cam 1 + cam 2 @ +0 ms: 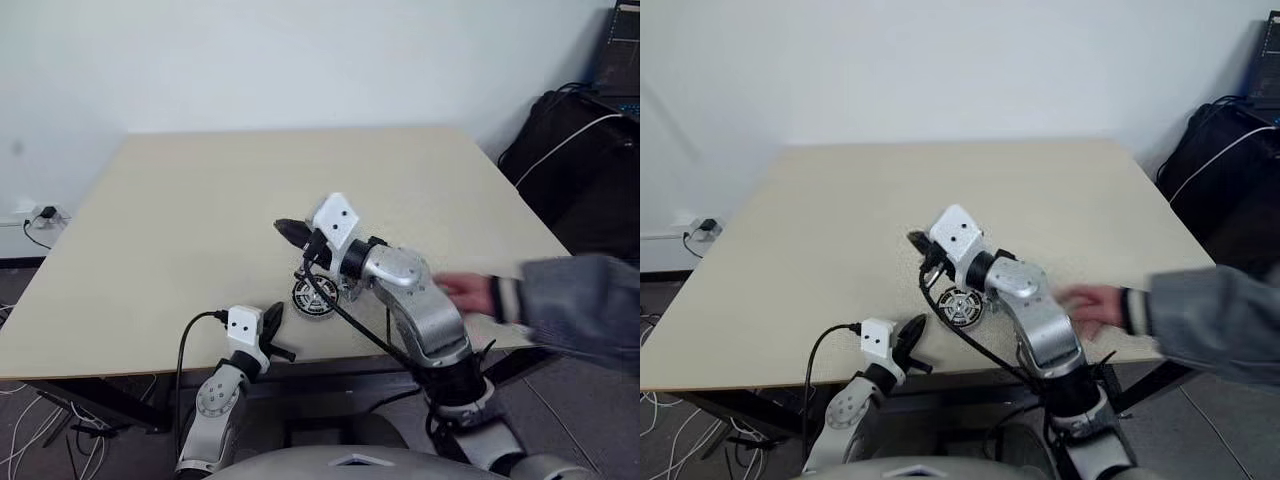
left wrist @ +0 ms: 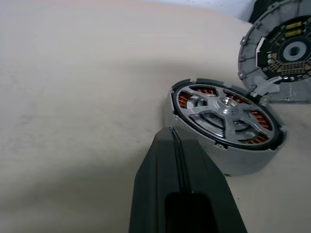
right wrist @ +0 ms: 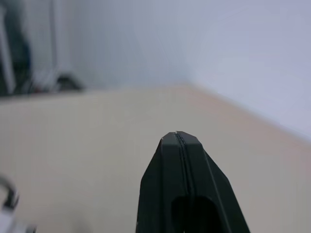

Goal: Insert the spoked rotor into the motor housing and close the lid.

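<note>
The shiny wheel (image 2: 224,115) sits inside the round motor case (image 2: 233,155) on the table (image 1: 180,230), near the front edge. The lid (image 2: 282,58) stands tilted up just behind the case. The left gripper (image 2: 172,133) is near the case, its 2 fingers pressed together. The right gripper (image 3: 177,136) is up in the air, fingers pressed together, holding nothing. A person's hand (image 1: 1090,305) reaches in from the right.

The beige table (image 1: 200,220) bears the motor housing (image 2: 228,145).

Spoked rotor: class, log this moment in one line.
spoked rotor: seated in motor housing | lid: off, propped beside housing | both grippers' fingers shut, empty
</note>
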